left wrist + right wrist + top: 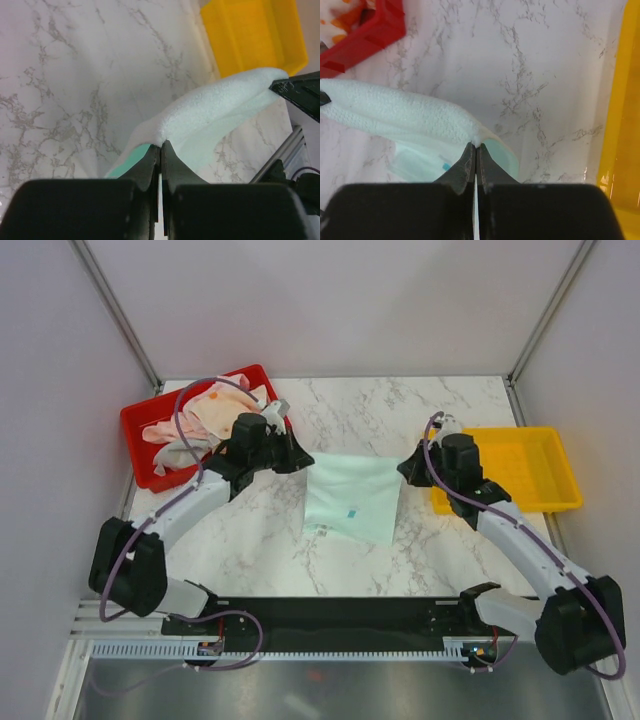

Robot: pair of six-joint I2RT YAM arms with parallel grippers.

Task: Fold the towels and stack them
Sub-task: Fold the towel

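At far corners of pale mint towel [350, 498]: left gripper [303, 458] pinched shut on the far-left corner, right gripper [408, 468] pinched shut on the far-right corner. Far edge is lifted between them; the near half lies flat mid-tabletop [400, 405]. Heaped in red tray [135, 430], far-left corner: remaining towels [205, 415]. At right edge: yellow tray [565, 480]. Step in hand, as judged: first fold. Handling note: carry both corners toward the near edge level and in step, hold the edge taut, land corner on corner before release.
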